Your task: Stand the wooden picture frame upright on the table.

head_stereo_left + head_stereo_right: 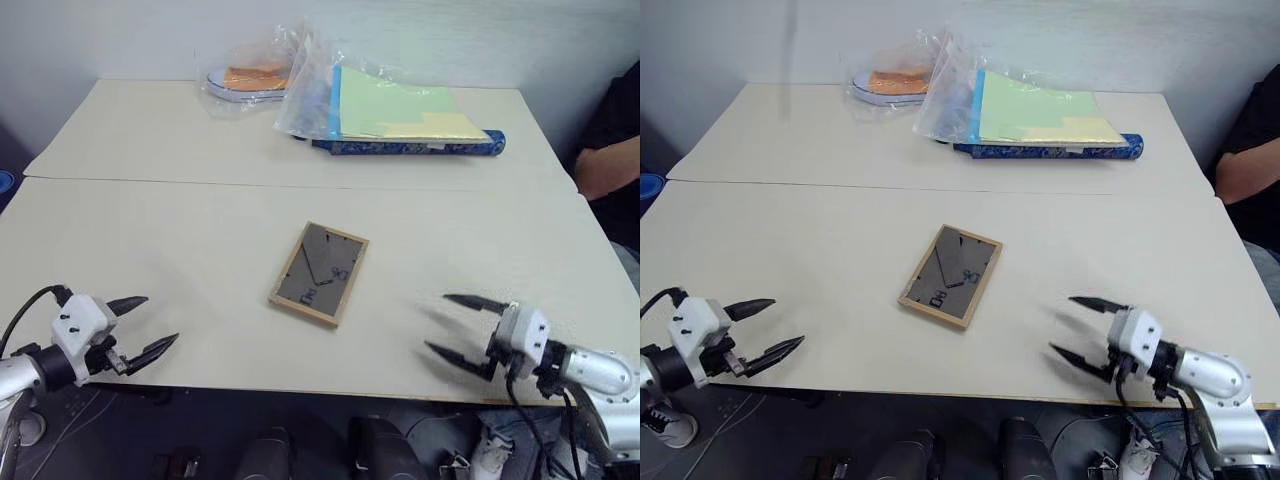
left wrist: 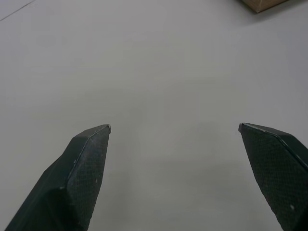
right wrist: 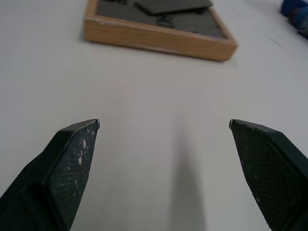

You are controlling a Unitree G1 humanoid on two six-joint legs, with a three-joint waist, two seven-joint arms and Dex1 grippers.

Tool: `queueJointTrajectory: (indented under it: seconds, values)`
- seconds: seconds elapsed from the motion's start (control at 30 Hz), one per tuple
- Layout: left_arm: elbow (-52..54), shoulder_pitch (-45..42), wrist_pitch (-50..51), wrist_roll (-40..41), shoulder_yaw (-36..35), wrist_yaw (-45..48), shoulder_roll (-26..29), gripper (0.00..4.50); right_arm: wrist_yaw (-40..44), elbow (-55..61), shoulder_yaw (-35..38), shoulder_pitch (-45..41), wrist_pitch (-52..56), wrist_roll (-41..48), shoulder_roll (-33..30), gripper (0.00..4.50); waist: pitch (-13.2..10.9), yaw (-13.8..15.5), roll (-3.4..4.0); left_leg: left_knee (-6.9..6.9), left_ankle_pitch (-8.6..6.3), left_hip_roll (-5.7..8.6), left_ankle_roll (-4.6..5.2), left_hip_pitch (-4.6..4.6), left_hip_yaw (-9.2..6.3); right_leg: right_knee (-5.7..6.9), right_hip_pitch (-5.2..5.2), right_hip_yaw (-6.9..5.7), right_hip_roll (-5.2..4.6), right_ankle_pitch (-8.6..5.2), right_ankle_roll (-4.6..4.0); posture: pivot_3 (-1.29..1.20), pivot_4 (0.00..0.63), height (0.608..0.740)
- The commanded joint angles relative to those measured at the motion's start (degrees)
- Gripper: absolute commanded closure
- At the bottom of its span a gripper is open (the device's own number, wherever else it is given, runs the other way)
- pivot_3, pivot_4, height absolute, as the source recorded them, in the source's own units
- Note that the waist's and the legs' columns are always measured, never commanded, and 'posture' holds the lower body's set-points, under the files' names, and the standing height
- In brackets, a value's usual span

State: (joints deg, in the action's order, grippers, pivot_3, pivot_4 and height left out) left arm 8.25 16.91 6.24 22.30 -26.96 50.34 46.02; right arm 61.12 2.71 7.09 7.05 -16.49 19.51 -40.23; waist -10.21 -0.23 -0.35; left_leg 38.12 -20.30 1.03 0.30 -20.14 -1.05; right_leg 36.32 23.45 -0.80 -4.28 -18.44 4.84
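Note:
The wooden picture frame (image 1: 319,272) lies flat on the table (image 1: 200,240), dark grey back up with its stand folded in, near the middle of the near section. My left gripper (image 1: 155,325) is open at the table's near left edge, well apart from the frame. Open too is my right gripper (image 1: 452,325), at the near right edge, its fingers pointing toward the frame. In the right wrist view the frame (image 3: 159,29) lies ahead of the open fingers (image 3: 72,159). A corner of the frame (image 2: 262,4) peeks into the left wrist view beyond bare table.
On the far section lie a green-yellow paper pad in plastic (image 1: 400,115), a blue patterned roll (image 1: 420,147) and a bagged shoe (image 1: 248,80). A person's arm (image 1: 607,165) is at the far right edge. A seam (image 1: 150,182) joins the two sections.

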Motion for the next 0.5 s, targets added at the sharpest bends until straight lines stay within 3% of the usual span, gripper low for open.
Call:
queueJointTrajectory:
  seconds: [0.03, 0.17, 0.23, 0.37, 0.5]
  values:
    - [1.86, 0.23, -1.10, -0.73, 0.47, -0.77, -1.46, 0.00, -0.92, 1.74, -0.37, -0.27, -0.46, 0.02, 1.14, 0.05, 0.00, -0.02, 0.00, 0.00, 0.00, 0.00, 0.00, 0.00, 0.00, 0.00, 0.00, 0.00, 0.00, 0.00, 0.00, 0.00, 0.150, 0.740]
    - [5.08, -4.93, 4.68, 3.04, 2.14, -3.12, -3.00, 0.00, -1.91, 5.25, -3.09, -1.15, 4.03, 0.91, 2.30, 0.05, 0.00, 0.16, 0.00, 0.02, 0.01, 0.00, -0.03, 0.00, -0.02, 0.03, 0.00, -0.04, 0.00, 0.00, 0.00, 0.00, 0.150, 0.740]
    - [5.75, -11.62, 9.32, 3.09, 5.34, -6.51, -3.73, 0.39, -4.37, 7.67, -5.06, -3.50, 9.97, 1.60, 3.57, 0.42, 0.00, 0.53, -0.01, 0.10, 0.02, 0.01, -0.04, -0.02, -0.08, 0.08, -0.01, -0.10, -0.02, 0.00, 0.01, 0.00, 0.150, 0.740]
    - [2.41, -25.56, 16.23, 0.20, 14.26, -10.32, -6.16, 1.56, -6.56, 6.62, -8.73, -8.65, 11.52, -4.40, 4.13, 1.71, 0.02, 0.71, -0.01, 0.20, 0.05, 0.14, -0.08, -0.02, -0.13, 0.22, -0.01, -0.13, -0.08, 0.03, 0.04, 0.00, 0.150, 0.740]
    - [-3.27, -35.16, 14.64, -8.51, 26.35, -9.16, -7.58, 2.88, -8.43, 2.47, -11.52, -14.26, 11.55, -7.73, 6.39, 3.18, 0.04, 0.15, -0.04, 0.16, 0.06, 0.18, -0.08, -0.12, -0.08, 0.31, 0.09, -0.17, -0.03, 0.05, 0.08, 0.00, 0.150, 0.740]
